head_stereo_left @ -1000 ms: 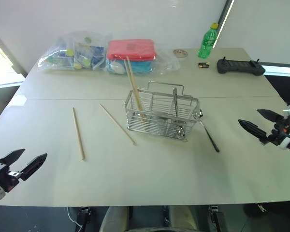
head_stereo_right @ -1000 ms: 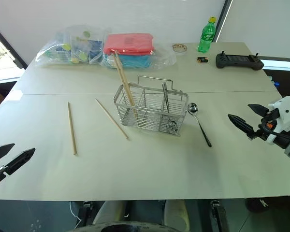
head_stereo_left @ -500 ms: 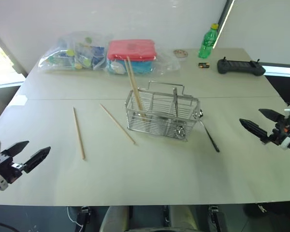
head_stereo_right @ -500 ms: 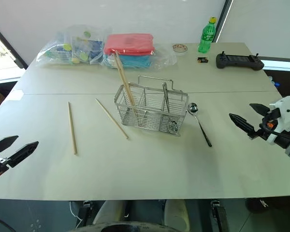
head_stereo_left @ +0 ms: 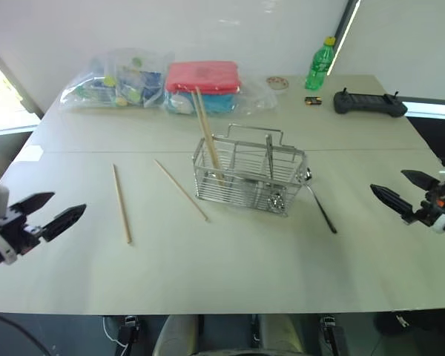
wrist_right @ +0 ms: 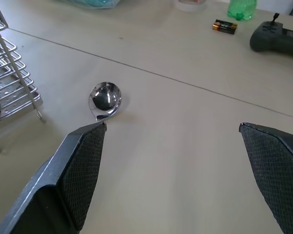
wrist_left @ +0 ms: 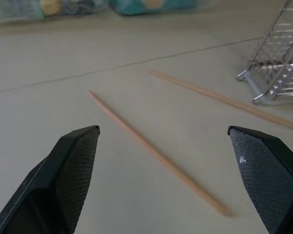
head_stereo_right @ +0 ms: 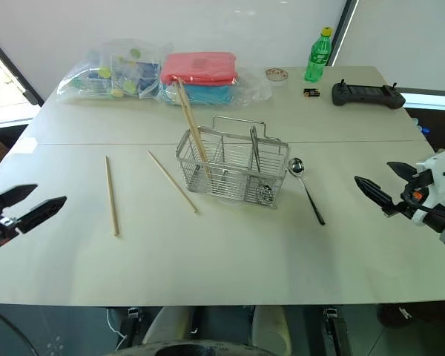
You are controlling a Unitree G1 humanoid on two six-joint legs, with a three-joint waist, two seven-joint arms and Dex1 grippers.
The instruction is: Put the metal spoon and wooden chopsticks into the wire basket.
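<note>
The wire basket [head_stereo_left: 248,178] stands mid-table with a pair of wooden chopsticks [head_stereo_left: 206,133] leaning in its left end. Two more chopsticks lie flat to its left: one [head_stereo_left: 121,193] further out, one [head_stereo_left: 180,190] close by. The metal spoon [head_stereo_left: 319,204] lies just right of the basket, bowl [wrist_right: 105,96] toward the far side. My left gripper [head_stereo_left: 69,203] hovers open over the table's left edge, pointing at the outer chopstick [wrist_left: 151,148]. Off the right side, my right gripper [head_stereo_left: 388,180] is open and faces the spoon.
Along the far edge sit clear plastic bags [head_stereo_left: 119,78], a red and blue box [head_stereo_left: 202,81], a small round lid [head_stereo_left: 277,81], a green bottle [head_stereo_left: 319,63], a battery [head_stereo_left: 312,99] and a black controller [head_stereo_left: 369,102].
My left gripper has risen and come inward to the right, toward the loose chopsticks. The right gripper and all objects stay where they were.
</note>
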